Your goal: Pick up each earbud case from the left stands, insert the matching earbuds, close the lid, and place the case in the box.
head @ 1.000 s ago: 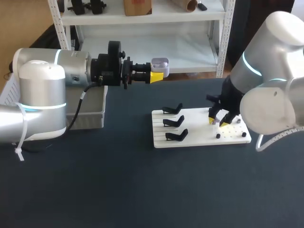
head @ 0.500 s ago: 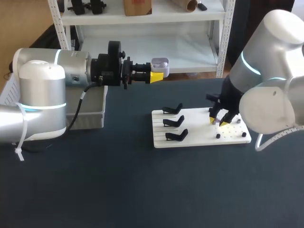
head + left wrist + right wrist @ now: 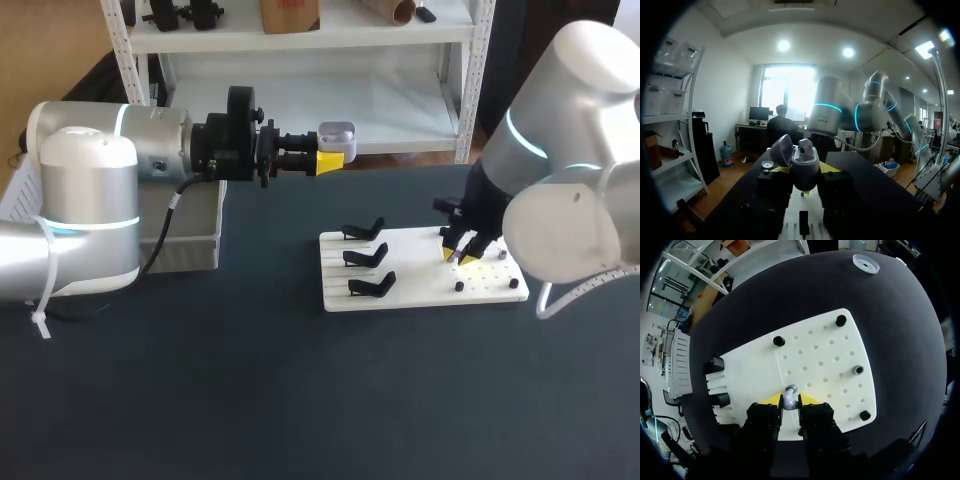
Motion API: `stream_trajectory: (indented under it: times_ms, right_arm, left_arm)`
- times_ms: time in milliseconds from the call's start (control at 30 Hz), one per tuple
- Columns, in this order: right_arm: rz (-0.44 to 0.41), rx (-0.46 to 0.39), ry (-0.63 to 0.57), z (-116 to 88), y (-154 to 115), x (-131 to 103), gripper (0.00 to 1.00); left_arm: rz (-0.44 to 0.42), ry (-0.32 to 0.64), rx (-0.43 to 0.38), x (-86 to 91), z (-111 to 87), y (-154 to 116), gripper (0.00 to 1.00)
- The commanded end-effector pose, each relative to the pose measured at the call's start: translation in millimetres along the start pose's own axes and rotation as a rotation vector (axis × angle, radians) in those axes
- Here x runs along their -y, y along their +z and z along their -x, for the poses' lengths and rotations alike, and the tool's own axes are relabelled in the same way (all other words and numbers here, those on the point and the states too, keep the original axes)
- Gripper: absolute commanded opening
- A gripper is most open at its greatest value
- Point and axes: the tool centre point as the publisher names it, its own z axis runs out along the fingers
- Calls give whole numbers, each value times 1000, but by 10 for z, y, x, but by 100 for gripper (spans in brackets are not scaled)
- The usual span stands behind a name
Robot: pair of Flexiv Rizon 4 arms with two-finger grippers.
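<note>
My left gripper is held high above the table's far side, shut on a white earbud case. In the left wrist view the case sits upright between the fingers with its lid swung open. My right gripper points down at the right part of the white board. In the right wrist view its yellow tips press from both sides on a small grey earbud standing on the board. Three black stands on the board's left part are bare.
A grey box sits at the table's left, partly behind my left arm. Small black pegs and a grey earbud stand on the board. A white round cap lies on the dark table beyond the board.
My right gripper's fingers have drawn together around the earbud on the board. The left arm and its case have not moved.
</note>
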Motion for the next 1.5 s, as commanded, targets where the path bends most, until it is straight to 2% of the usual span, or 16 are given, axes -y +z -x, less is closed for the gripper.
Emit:
stream_trajectory:
  times_ms: [33, 267, 467, 900, 1067, 1500]
  right_arm:
    - [-9, 4, 4, -16, -7, -15, 0]
    - [-13, 4, 17, -22, -182, -44, 0]
    - [-33, -31, 10, -42, -438, -74, 0]
    - [-13, -149, -240, -400, -1241, -387, 0]
    - [7, -170, -316, -533, -1376, -486, 0]
    - [7, -170, -316, -533, -1376, -486, 0]
  left_arm:
    - [1, 1, 2, -1, -5, 1, 0]
    - [1, 1, 2, -1, -5, 1, 0]
    - [1, 1, 2, -1, -5, 1, 0]
    - [1, 1, 2, -1, -5, 1, 0]
    - [1, 1, 2, -1, -5, 1, 0]
    - [1, 1, 2, -1, -5, 1, 0]
